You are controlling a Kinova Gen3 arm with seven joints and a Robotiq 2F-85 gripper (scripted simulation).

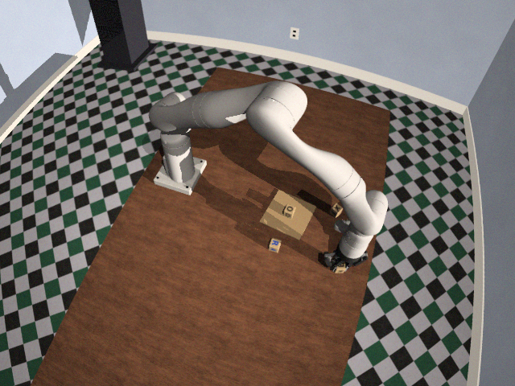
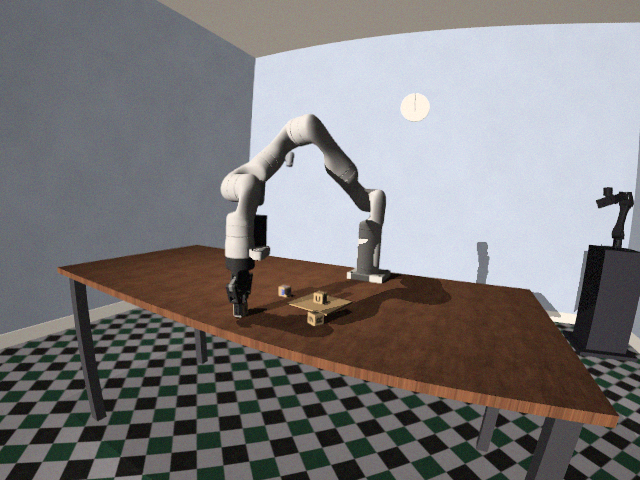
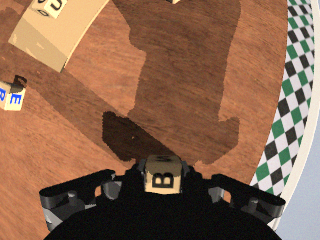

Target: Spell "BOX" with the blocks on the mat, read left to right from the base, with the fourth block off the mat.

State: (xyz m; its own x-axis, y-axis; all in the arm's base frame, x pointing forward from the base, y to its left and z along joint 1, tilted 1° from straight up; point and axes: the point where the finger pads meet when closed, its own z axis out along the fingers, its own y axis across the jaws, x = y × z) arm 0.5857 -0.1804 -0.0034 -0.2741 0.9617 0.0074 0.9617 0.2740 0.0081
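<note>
My gripper (image 1: 339,265) (image 2: 239,310) (image 3: 162,169) is shut on the B block (image 1: 339,269) (image 3: 163,181), low at the table's far edge from the base. B faces up; the fingers hide much of the block in the exterior view. The O block (image 1: 289,211) (image 2: 320,297) (image 3: 49,6) sits on the tan mat (image 1: 301,229) (image 2: 338,302) (image 3: 42,55), O up. The X block (image 1: 336,210) (image 2: 315,318) lies off the mat, on its side away from the base, turned, X up. The fourth block, with a blue R on top (image 1: 274,244) (image 2: 284,290) (image 3: 11,96), lies off the mat.
The brown table (image 1: 208,299) (image 2: 413,335) (image 3: 90,145) carries the robot's base (image 1: 179,176) (image 2: 368,274). The table edge is close beyond the gripper. The arm casts shadows across the mat and nearby wood. A dark pedestal with another small arm stands off the table.
</note>
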